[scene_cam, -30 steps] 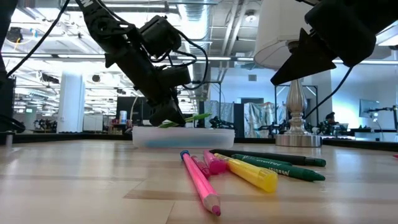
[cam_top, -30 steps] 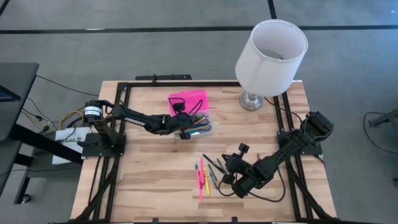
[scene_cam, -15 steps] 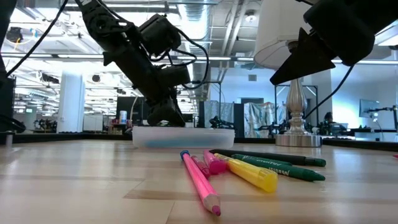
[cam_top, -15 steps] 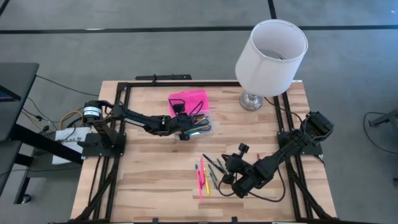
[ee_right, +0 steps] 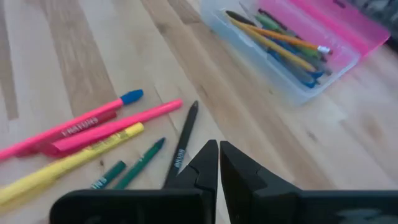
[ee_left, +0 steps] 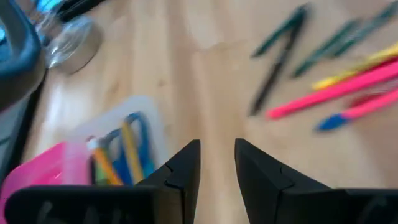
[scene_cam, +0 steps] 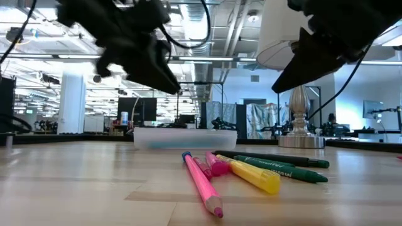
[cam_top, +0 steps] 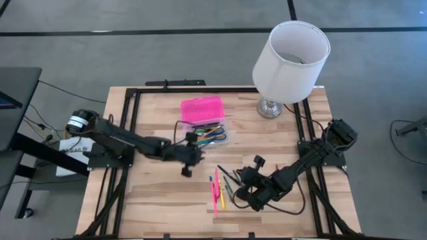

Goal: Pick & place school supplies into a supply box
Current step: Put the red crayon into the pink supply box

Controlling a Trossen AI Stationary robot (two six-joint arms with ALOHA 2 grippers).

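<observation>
The supply box [cam_top: 212, 135] lies open at the table's middle far part, its clear base holding several pens and its pink lid [cam_top: 201, 108] flat behind it. Loose school supplies [cam_top: 221, 188] lie on the wood nearer the front: pink, yellow, blue, green and black ones [ee_right: 106, 134]. My left gripper [ee_left: 217, 155] hovers open and empty just on the near side of the box [cam_top: 193, 156]. Above the right end of the loose supplies, my right gripper [ee_right: 219, 149] stands shut, clear of the table [scene_cam: 279, 80].
A lamp with a white shade [cam_top: 291, 55] stands on its metal foot [cam_top: 269, 107] at the far right corner. Black frame rails [cam_top: 131, 133] run along the table's left, right and far edges. Bare wood lies left of the loose pens.
My left gripper has drawn back from over the box toward the near edge, risen and tipped up. The green pen seen at its fingertips above the box a second ago is no longer there. The box and the loose pens have stayed put.
</observation>
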